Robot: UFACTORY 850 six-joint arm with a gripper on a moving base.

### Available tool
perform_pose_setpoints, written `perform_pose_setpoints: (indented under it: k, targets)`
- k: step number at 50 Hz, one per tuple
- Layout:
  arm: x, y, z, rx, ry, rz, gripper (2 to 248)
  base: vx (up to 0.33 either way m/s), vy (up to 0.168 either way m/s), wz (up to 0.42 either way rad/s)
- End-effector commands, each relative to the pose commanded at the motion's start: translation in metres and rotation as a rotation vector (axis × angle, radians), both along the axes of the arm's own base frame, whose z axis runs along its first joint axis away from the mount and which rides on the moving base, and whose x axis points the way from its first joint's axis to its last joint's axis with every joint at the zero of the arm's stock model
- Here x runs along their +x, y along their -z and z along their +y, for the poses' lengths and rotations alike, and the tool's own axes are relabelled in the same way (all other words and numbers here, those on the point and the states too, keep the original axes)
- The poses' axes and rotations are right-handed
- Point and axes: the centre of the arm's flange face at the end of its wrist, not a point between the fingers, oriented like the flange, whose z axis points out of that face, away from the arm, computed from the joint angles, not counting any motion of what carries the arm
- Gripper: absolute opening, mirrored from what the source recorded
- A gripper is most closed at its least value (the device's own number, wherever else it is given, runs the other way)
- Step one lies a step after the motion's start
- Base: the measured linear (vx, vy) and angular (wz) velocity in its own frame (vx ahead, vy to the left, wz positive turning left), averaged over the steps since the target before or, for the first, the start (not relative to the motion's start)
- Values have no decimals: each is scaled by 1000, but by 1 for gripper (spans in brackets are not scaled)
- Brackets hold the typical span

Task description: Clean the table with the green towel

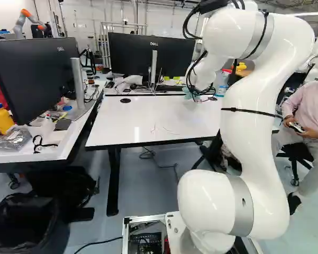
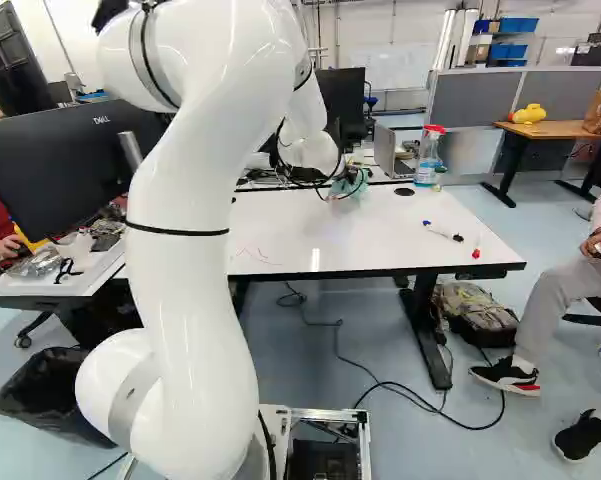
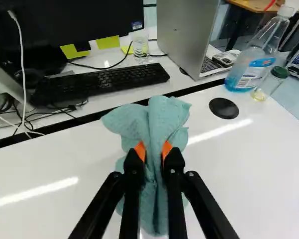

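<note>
Nearest to you, your white arm (image 1: 256, 121) rises high and bends forward over the desk (image 1: 153, 119). Its hand (image 2: 347, 180) is low near the far edge, pinching the crumpled green towel (image 3: 161, 117) between both orange pads (image 3: 141, 150).

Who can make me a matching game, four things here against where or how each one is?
1. Green towel
2. Keyboard
3. Spray bottle
4. Bin

A. Holding blue liquid
B. On the floor
C. Gripped by the gripper
D. Black, near the silver laptop

Pairs: 1-C, 2-D, 3-A, 4-B
</note>
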Motion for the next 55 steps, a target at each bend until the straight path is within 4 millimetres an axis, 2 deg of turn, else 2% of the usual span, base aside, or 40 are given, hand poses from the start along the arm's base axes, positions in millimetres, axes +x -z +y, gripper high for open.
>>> perform_pose_setpoints:
  k: [40, 55]
  targets:
    - [74, 13, 10, -14, -41, -52, 55, 0, 0, 0]
    - [81, 30, 9, -10, -43, -36, 55, 0, 0, 0]
